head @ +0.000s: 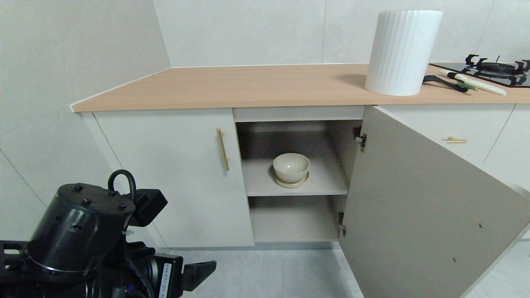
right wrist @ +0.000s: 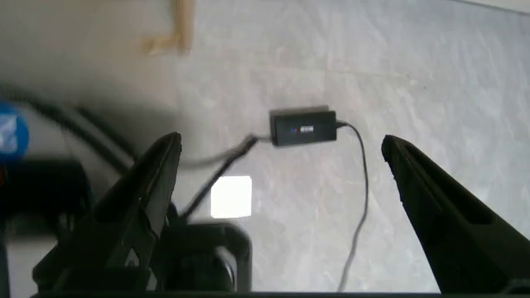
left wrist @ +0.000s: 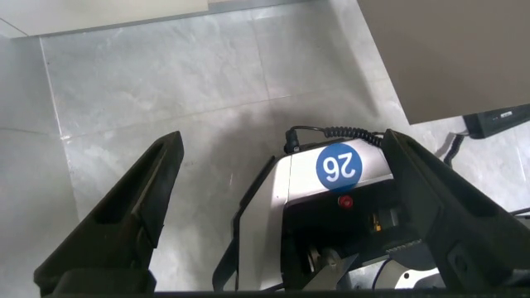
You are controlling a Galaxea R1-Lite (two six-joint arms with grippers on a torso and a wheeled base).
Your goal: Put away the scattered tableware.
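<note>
With left tool (left wrist: 283,142) and right tool (right wrist: 281,147) both wide open and empty and the bowl (head: 291,166) shelved, the cabinet door (head: 414,198) was judged best pushed shut at its free edge.

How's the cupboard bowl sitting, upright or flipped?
Upright. The bowl has its open rim facing up and rests on a plate on the upper shelf.

A kitchen: wooden countertop (head: 248,85), gas hob (head: 497,68), open cupboard (head: 414,198)
</note>
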